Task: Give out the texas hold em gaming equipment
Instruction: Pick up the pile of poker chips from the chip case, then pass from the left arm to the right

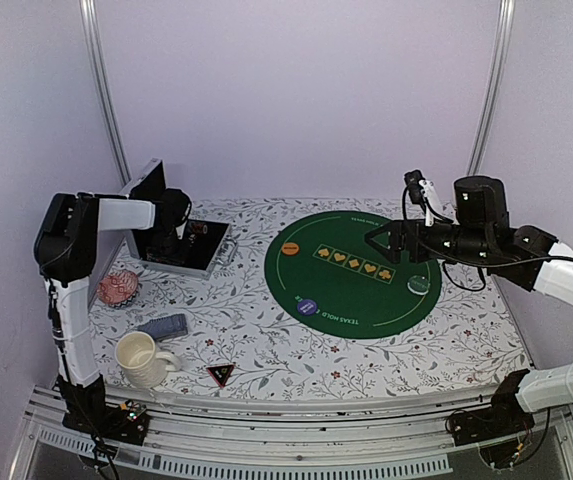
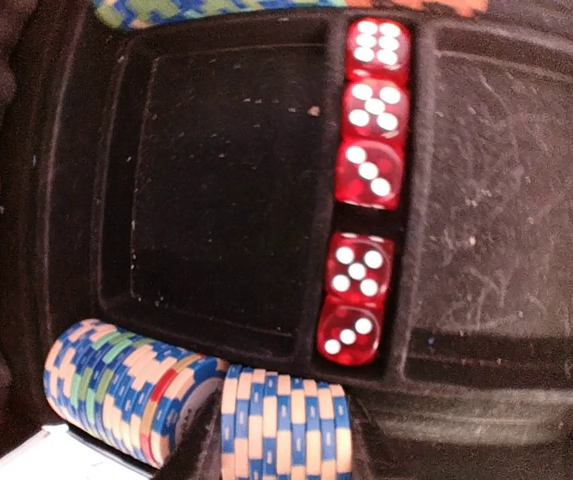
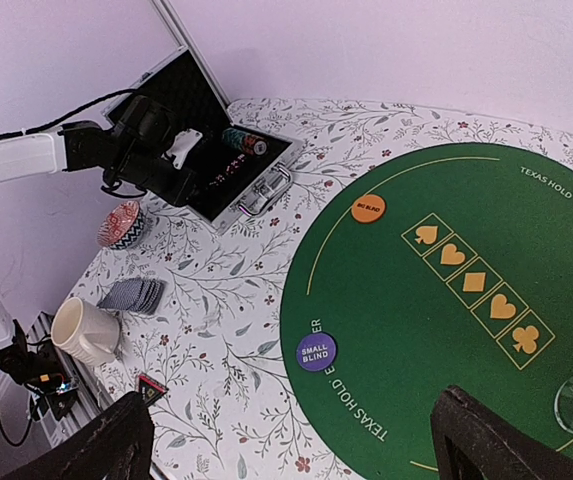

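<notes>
Left gripper (image 1: 181,228) in black-lined case (image 1: 208,260), closure unclear; right gripper (image 3: 301,445) apart. Risk: clipping blue-cream striped chips (image 2: 116,390), possibly scattering row.

The floral table (image 1: 266,350) bears a green mat (image 1: 351,300), case (image 1: 181,255), dish (image 1: 119,288), cards (image 1: 163,326), mug (image 1: 142,358) and marker (image 1: 220,374).

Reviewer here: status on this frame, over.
Left tool inside open black chip case, jaws unclear. Right tool open, empty, above round green felt mat. Blue-and-cream poker chips stacked in case. No obstruction seen.
</notes>
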You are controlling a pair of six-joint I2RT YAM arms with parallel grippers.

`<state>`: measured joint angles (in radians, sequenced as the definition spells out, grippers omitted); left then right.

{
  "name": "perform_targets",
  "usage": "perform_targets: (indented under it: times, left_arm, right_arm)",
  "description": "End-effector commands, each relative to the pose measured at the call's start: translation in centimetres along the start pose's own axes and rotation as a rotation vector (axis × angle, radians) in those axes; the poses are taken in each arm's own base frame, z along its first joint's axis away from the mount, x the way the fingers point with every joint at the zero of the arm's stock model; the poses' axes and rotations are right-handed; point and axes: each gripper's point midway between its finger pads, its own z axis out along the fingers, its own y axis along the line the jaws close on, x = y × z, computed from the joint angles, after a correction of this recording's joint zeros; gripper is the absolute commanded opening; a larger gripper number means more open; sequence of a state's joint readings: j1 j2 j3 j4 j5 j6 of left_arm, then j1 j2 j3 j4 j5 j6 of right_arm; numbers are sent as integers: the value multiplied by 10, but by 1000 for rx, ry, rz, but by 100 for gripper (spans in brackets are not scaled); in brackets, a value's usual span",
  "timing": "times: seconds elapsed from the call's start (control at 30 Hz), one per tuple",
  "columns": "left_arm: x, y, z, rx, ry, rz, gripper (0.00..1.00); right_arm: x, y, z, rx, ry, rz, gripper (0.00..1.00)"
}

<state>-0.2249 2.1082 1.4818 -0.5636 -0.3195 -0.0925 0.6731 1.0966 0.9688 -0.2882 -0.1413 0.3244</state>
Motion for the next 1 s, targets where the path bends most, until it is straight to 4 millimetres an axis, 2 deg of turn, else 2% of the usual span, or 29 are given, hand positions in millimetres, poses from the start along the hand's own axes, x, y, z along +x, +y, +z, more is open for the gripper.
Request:
perform_targets:
  times: [0.0,0.03,0.23,0.27,0.33,0.43,0.47,0.53,0.7,0.77,0.9,0.97]
  left_arm:
    - [1,3,-1,13,5,-19,10]
    - [-1,2,-4,21,-4,-23,1]
    - [-26,8,-47,63,-110,-59,0]
    - [-35,11,-67,83,-157,-75,0]
    - [-45,11,-92,125,-210,-92,0]
    - [-56,-3,-135,246,-292,-108,0]
    - [-60,-10,-156,302,-332,-112,0]
    - [-64,-32,-189,402,-393,-90,0]
    - [-47,-116,-251,640,-429,12,0]
    - [-34,-157,-276,804,-409,34,0]
    - [4,-235,-319,1095,-328,131,0]
    - [23,-266,-330,1206,-263,176,0]
  right_arm:
    - [0,-1,-6,5,-9,3,99]
    - [0,-2,-7,6,-10,4,99]
    - [-3,0,-10,4,-21,5,99]
    - [-5,1,-12,3,-25,5,99]
    - [-8,2,-14,2,-33,2,99]
    - [-13,1,-16,15,-40,-1,99]
    - [-13,0,-16,21,-38,-5,99]
    - [-14,1,-16,25,-36,-16,99]
    - [-7,6,-5,0,19,-104,99]
    - [-6,9,0,25,36,-163,99]
    - [-2,30,11,20,32,-387,100]
    - [2,40,15,-13,32,-456,100]
